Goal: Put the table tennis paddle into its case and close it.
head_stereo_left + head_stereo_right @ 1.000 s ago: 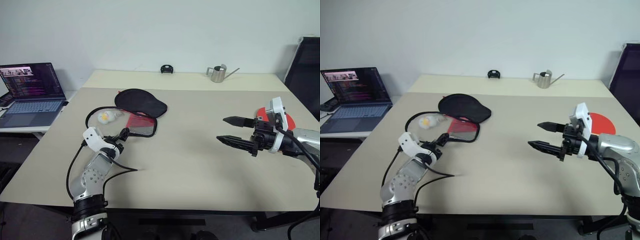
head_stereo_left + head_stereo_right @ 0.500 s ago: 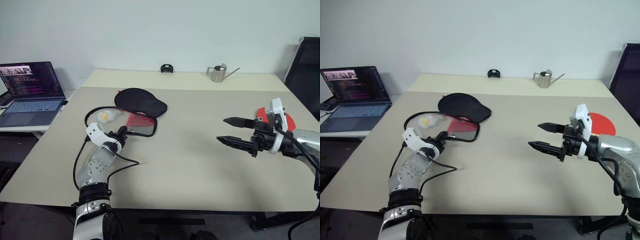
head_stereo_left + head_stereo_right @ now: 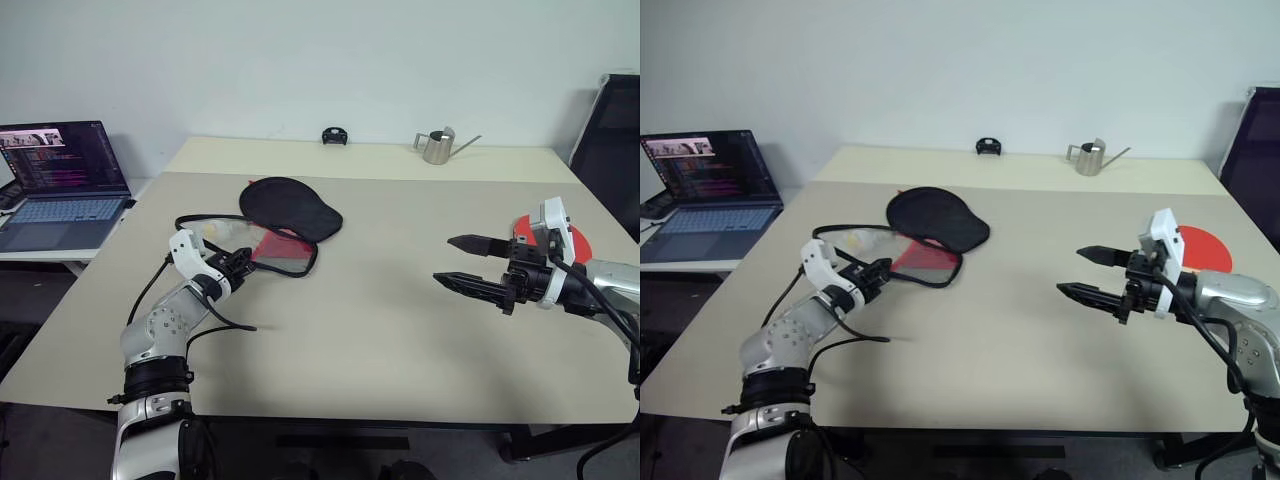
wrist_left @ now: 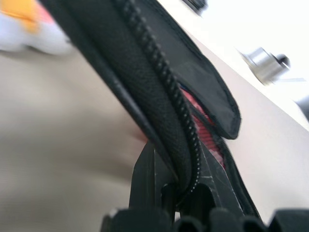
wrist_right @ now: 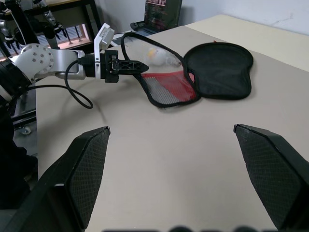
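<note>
The case (image 3: 291,207) lies open at the table's left, its black half folded back beside the red mesh half (image 3: 283,252). My left gripper (image 3: 241,258) is shut on the case's black zipper edging (image 4: 160,93) at the near rim and holds that rim a little off the table. Small pale balls (image 3: 224,230) rest inside the zipper loop. The table tennis paddle (image 3: 1206,246) lies at the far right, its red blade partly hidden behind my right wrist. My right gripper (image 3: 443,260) hovers open over the table's right half, well away from the case and holding nothing.
A laptop (image 3: 64,185) stands open on a side desk at the left. A metal watering can (image 3: 436,147) and a small black object (image 3: 334,136) sit on the far table. A dark chair (image 3: 611,130) stands at the right edge.
My left gripper has shut on the case's zipper edge and risen a little, pulling the rim up and the case slightly to the right. The right arm has kept still.
</note>
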### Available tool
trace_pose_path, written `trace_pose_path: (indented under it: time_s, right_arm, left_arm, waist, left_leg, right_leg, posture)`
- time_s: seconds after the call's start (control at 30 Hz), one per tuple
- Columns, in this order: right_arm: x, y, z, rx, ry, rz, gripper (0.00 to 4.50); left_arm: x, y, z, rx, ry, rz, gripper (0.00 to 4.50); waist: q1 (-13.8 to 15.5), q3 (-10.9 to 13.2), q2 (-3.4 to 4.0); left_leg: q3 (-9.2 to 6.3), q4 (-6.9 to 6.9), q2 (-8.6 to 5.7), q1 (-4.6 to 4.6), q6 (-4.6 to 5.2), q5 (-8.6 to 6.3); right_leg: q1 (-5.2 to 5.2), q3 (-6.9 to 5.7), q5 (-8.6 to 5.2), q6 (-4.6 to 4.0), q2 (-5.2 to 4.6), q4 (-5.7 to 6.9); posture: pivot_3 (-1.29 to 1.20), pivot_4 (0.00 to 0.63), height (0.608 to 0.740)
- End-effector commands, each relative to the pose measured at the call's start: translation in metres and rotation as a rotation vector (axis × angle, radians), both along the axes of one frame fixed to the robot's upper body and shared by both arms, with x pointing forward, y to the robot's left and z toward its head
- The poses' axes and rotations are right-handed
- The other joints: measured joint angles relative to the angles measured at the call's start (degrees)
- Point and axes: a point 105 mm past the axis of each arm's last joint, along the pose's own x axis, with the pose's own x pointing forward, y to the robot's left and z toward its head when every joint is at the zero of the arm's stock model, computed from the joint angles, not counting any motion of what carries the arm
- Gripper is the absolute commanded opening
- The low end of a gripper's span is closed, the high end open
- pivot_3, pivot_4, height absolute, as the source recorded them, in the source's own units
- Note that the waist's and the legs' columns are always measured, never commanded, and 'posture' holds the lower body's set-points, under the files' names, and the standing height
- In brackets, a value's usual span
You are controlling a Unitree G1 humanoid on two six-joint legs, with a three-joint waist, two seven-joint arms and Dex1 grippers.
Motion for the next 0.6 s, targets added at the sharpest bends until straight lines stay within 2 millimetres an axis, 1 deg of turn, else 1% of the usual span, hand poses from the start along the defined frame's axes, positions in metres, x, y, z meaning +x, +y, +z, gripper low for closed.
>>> trace_pose_path:
  time_s: [0.03,0.23,0.6]
  right_arm:
    - [-0.007,0.000,0.016,0.003,-0.059,0.013,4.50]
    - [-0.010,-0.002,0.019,-0.005,-0.064,0.012,4.50]
    - [-0.017,-0.008,0.019,-0.009,-0.058,-0.017,4.50]
  left_arm:
    - [-0.010,-0.027,0.015,-0.008,-0.044,-0.161,0.01]
    - [-0.030,-0.058,0.017,-0.035,-0.023,-0.375,0.01]
    - [-0.057,-0.097,0.028,-0.085,-0.024,-0.649,0.01]
  waist:
    - [0.0,0.0,0.00]
    - [0.0,0.0,0.00]
    - [0.0,0.0,0.00]
  left_leg:
    - [0.00,0.00,0.00,0.00,0.00,0.00]
    - [-0.03,0.00,0.00,-0.01,0.01,-0.01]
    - [-0.03,0.00,0.00,-0.02,0.03,-0.02]
  right_leg:
    - [0.00,0.00,0.00,0.00,0.00,0.00]
    - [-0.01,-0.02,0.00,0.00,-0.01,0.00]
    - [0.00,-0.02,0.00,0.00,0.00,0.00]
  posture:
    - [0.00,0.150,0.740]
    - [0.00,0.150,0.740]
    - [0.00,0.150,0.740]
